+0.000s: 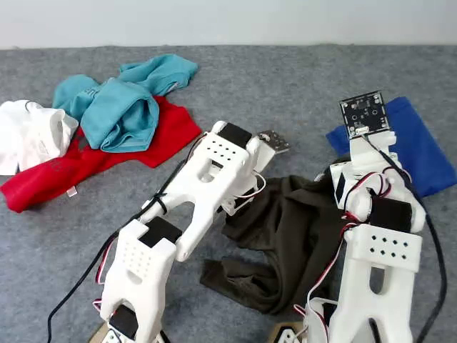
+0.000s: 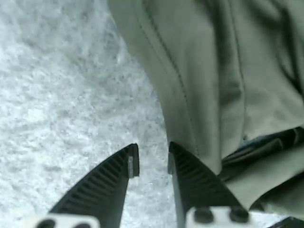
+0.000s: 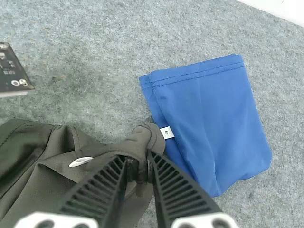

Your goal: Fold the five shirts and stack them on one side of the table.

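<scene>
A dark olive shirt [image 1: 285, 236] lies crumpled in the middle of the grey carpeted table. My right gripper [image 3: 140, 164] is shut on a raised fold of the dark olive shirt [image 3: 42, 161], right beside the folded blue shirt [image 3: 209, 123]. Down at the carpet, my left gripper [image 2: 153, 156] is open by a narrow gap with nothing between its fingers, one finger [image 2: 190, 180] against the edge of the dark shirt [image 2: 223, 80]. In the high view the blue shirt [image 1: 421, 150] rests at the right. A teal shirt [image 1: 118, 107], a red shirt [image 1: 93, 161] and a white shirt [image 1: 28, 136] are piled at the far left.
The left arm [image 1: 207, 186] stretches from the front left to the table's middle, and the right arm [image 1: 375, 243] stands at the front right. The wall [image 1: 228, 21] borders the far edge of the table. Bare carpet [image 1: 285, 86] runs between the two groups of shirts.
</scene>
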You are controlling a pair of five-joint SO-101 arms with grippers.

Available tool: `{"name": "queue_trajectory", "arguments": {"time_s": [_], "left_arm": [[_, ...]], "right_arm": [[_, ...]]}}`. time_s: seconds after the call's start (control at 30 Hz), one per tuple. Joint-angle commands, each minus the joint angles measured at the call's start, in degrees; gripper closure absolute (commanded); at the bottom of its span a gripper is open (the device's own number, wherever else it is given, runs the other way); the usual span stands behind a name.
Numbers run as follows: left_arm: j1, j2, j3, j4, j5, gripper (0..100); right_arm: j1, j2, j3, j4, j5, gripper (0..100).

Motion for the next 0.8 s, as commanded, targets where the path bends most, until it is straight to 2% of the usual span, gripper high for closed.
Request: {"name": "queue_trajectory", "arguments": {"time_s": [0.0, 0.33, 0.5, 0.77], "left_arm": [[1.67, -1.49, -0.22, 1.49, -1.14, 89], [2.2, -4.66, 0.75, 1.58, -0.97, 89], [2.2, -8.26, 8.13, 1.49, -0.97, 89], [6.51, -8.26, 9.63, 1.23, -1.23, 89]], "right_arm": [[0.48, -0.4, -0.18, -0.84, 0.53, 98.9], [0.48, -0.4, -0.18, -0.84, 0.53, 98.9], [0.48, -0.4, -0.18, -0.84, 0.53, 98.9], [0.57, -0.4, -0.09, -0.84, 0.44, 98.9]]}}
